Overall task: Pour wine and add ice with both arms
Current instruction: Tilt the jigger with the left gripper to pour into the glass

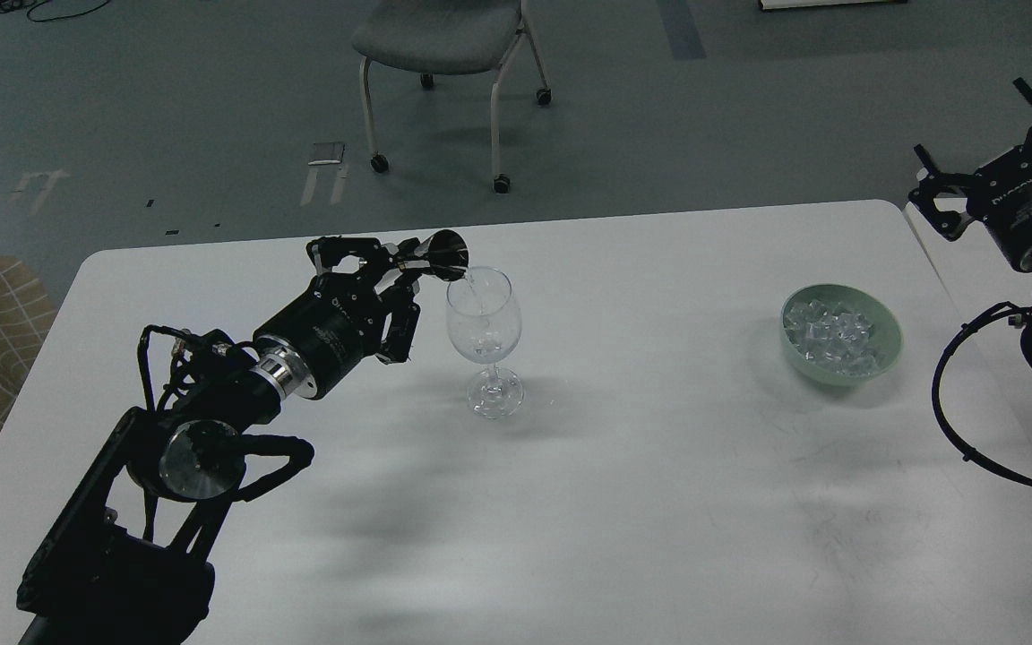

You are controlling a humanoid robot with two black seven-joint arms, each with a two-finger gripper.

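A clear wine glass stands upright on the white table, with a little clear liquid in its bowl. My left gripper is shut on a small dark metal cup, tipped with its mouth over the glass's left rim. A thin clear stream of wine runs from the cup into the glass. Ice fills a pale green bowl at the right. My right gripper is open and empty, above the table's far right edge, beyond the bowl.
A grey wheeled chair stands on the floor behind the table. A second white table surface adjoins at the right, under my right arm and its looped cable.
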